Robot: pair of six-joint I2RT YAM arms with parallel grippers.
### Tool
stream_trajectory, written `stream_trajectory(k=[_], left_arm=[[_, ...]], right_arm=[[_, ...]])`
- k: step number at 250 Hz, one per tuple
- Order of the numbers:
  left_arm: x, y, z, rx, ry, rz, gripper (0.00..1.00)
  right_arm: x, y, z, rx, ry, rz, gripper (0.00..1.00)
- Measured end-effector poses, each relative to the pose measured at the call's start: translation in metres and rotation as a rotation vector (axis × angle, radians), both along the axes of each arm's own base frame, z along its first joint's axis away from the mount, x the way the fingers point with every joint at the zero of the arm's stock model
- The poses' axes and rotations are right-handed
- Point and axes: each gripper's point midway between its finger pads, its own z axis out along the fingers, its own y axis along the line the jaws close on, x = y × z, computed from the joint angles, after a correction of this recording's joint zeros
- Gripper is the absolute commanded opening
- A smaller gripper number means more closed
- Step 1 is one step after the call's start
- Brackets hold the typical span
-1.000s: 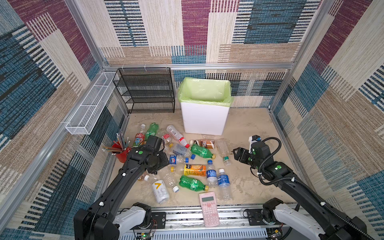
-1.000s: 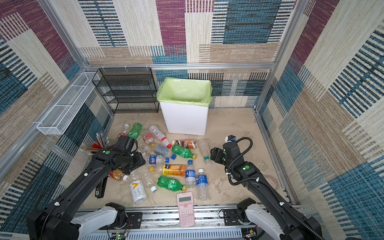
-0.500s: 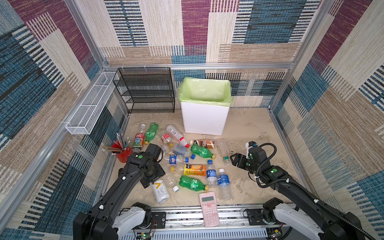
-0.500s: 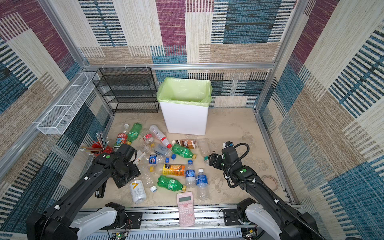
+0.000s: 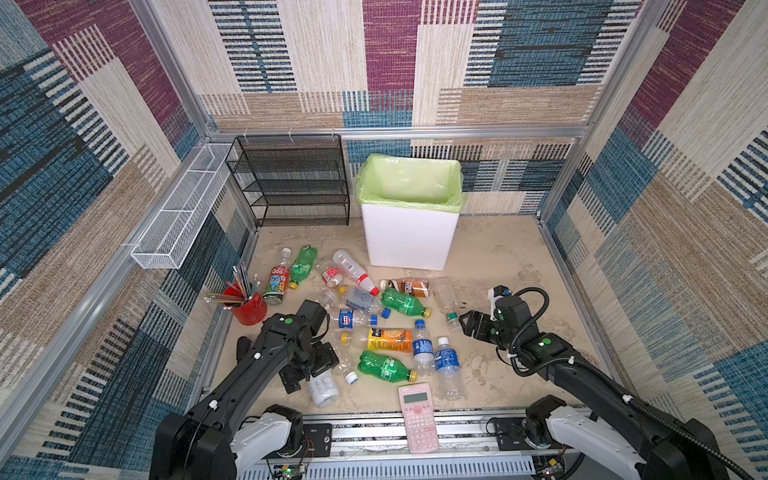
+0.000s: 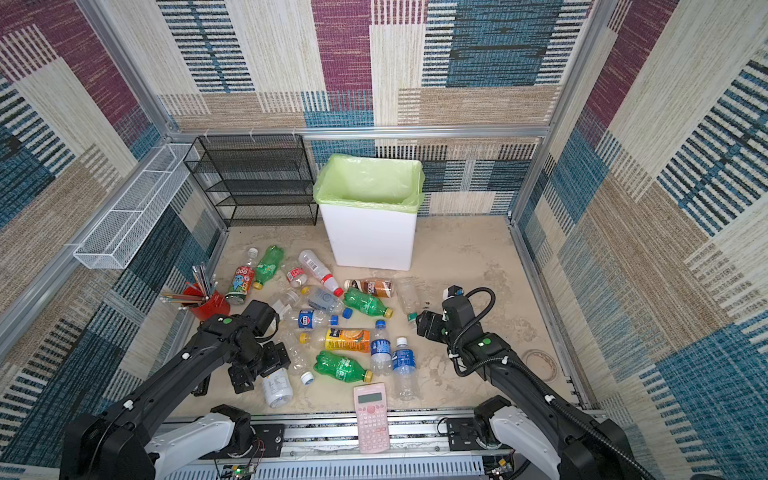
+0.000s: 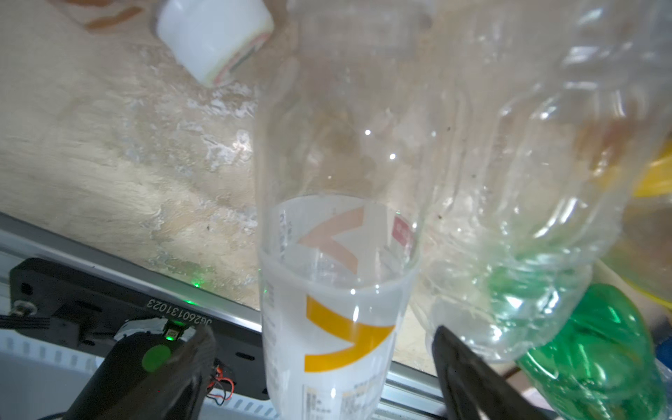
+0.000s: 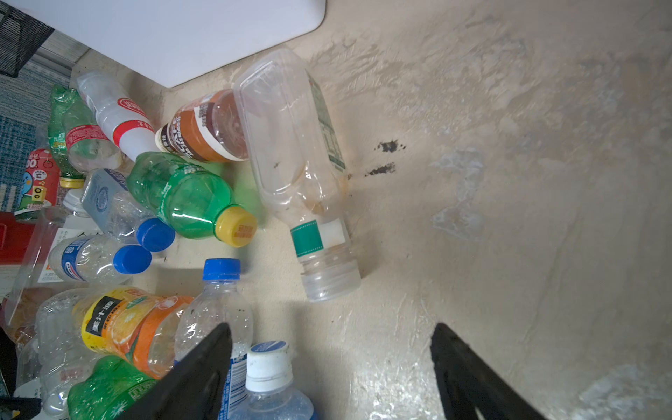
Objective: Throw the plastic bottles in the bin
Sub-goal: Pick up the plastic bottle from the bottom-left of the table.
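left claw (image 7: 323, 335) wider, astride white-labelled bottle (image 7: 338, 280)

Both top views: high, steeply downward, whole mottled beige tabletop (image 5: 498, 257) (near-identical). Wrist views: close above clear plastic bottles (image 7: 338, 254).

Plastic bottles (image 5: 388, 340) lying scattered, white green-lined bin (image 5: 409, 237) upright just behind

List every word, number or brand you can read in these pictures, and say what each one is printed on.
"Qoo": on the red-labelled bottle.
"美汁源": on the orange-labelled bottle.
"JG260131023": on the black block, seen upside down in the left wrist view.
The remaining labels and the keys of the calculator are too small or blurred to read.
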Motion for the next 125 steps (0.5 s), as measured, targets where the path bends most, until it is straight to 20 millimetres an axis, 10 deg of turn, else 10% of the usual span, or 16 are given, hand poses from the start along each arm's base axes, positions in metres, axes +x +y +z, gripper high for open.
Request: stream_trajectory(k=[125], left_arm=[[0.005, -0.006, -0.024, 0.004, 0.081, -0.003, 0.79]], right_arm=[[-0.007, -0.005, 0.0, 0.009, -0.018, -0.016, 0.87]])
